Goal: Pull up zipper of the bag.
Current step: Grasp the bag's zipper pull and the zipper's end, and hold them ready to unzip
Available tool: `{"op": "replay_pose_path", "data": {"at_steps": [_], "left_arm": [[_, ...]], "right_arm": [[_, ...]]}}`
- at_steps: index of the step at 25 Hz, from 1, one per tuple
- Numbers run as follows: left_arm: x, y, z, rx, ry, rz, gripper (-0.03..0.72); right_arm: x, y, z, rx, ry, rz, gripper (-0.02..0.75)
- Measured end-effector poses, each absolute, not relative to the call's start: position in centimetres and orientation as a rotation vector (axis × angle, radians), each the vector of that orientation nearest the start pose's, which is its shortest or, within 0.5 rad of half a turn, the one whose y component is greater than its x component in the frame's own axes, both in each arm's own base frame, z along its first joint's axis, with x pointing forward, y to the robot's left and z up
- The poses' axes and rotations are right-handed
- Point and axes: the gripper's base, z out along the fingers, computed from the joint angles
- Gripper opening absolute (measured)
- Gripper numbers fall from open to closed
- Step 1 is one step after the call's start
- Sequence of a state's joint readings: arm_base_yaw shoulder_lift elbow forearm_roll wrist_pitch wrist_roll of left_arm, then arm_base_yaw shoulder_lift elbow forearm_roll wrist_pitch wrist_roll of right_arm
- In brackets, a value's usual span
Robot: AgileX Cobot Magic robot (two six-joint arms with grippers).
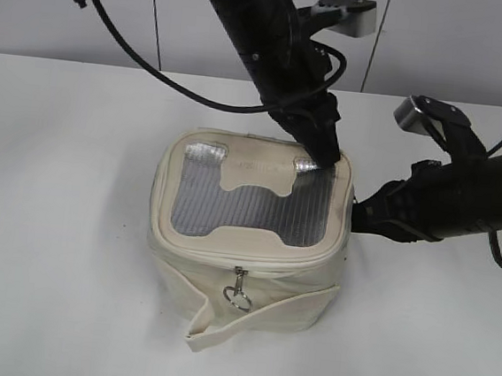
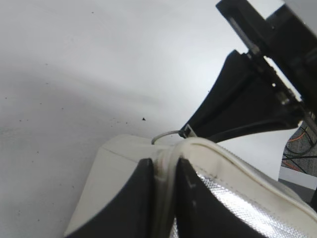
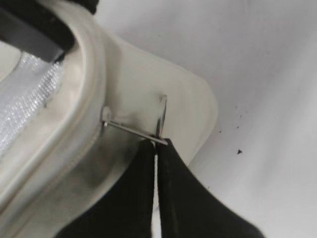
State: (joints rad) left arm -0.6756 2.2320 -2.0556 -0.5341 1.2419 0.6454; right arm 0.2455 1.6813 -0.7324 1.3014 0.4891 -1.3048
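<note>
The cream bag (image 1: 181, 270) stands mid-table, its mesh lid (image 1: 240, 209) facing up. The zipper track (image 1: 226, 258) runs round the lid edge. One silver pull with a ring (image 1: 239, 290) hangs at the front. My left gripper (image 1: 327, 160) is shut on the lid's rim at the back right corner; its jaws (image 2: 166, 166) pinch the cream rim. My right gripper (image 1: 355, 214) is at the bag's right side, and its jaws (image 3: 158, 144) are shut on the ring of the second silver pull (image 3: 131, 130), drawn straight out from the track (image 3: 74, 144).
The loose cream strap (image 1: 219, 332) lies in front of the bag on the white table (image 1: 52, 222). A grey wall stands behind. The right gripper's black fingers (image 2: 237, 104) show just beyond the bag's corner in the left wrist view.
</note>
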Motion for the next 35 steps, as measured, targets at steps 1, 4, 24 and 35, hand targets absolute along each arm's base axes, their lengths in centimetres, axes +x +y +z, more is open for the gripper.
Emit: {"op": "replay_pose_path", "data": {"at_steps": [1,4,24,35], "left_arm": [[34.6,-33.3,24.5,1.599,2.319,-0.758,0.094],[34.6,-33.3,24.5,1.603,2.317,-0.746,0.093],[34.5,-33.4,24.5,1.609,2.315,-0.737,0.093],[34.4,-33.4,24.5,1.611,2.318,-0.746,0.093]], "right_arm": [[27.3,11.1,15.5,-0.54,2.512,0.684,0.005],[26.8,11.0,15.8,-0.515,2.558,0.689,0.005],[24.6,10.8,18.9,-0.625,2.572,0.736,0.005],[22.2,10.2,21.1,-0.696,2.61,0.73,0.005]]}}
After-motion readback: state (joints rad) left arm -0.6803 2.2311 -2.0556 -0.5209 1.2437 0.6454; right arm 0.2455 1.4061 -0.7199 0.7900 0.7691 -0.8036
